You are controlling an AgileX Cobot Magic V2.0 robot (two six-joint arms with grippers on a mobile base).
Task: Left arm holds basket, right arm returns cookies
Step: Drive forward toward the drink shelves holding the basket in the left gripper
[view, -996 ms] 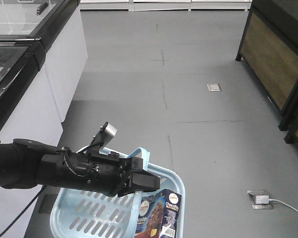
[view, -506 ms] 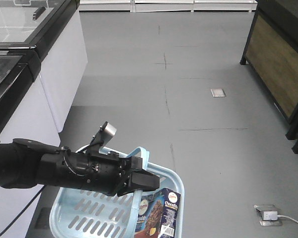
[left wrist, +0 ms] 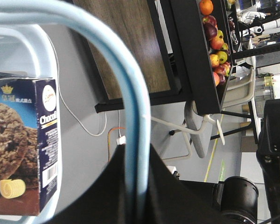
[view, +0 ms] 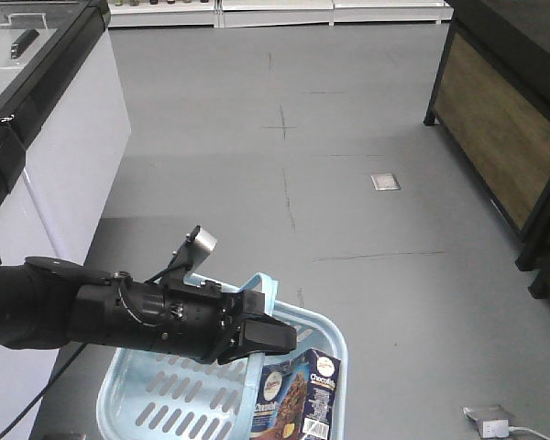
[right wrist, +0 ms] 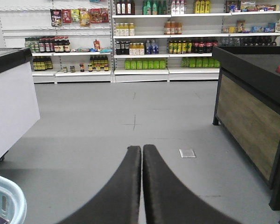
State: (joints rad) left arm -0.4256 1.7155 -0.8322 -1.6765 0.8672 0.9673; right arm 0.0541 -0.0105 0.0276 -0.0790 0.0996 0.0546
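The left arm [view: 92,316] reaches in from the left. Its gripper [view: 273,337] is shut on the thin blue handle [left wrist: 136,140] of the light blue basket [view: 142,385] and holds it above the floor. The navy cookies box [view: 298,394] stands inside the basket at its right end; it also shows in the left wrist view [left wrist: 23,144]. The right gripper [right wrist: 142,148] is shut and empty, pointing along the aisle; a corner of the basket [right wrist: 9,200] lies at its lower left. The right arm is out of the front view.
A white freezer cabinet [view: 46,137] stands on the left. A dark wooden display stand [view: 504,128] is on the right, holding fruit [left wrist: 213,37]. Stocked shelves [right wrist: 144,42] line the far wall. A floor socket with cable [view: 488,423] lies at the lower right.
The whole view has shifted: the freezer, the wooden stand and the floor plate sit differently in the frame, as the base moved. The left arm, basket and cookies box keep their pose.
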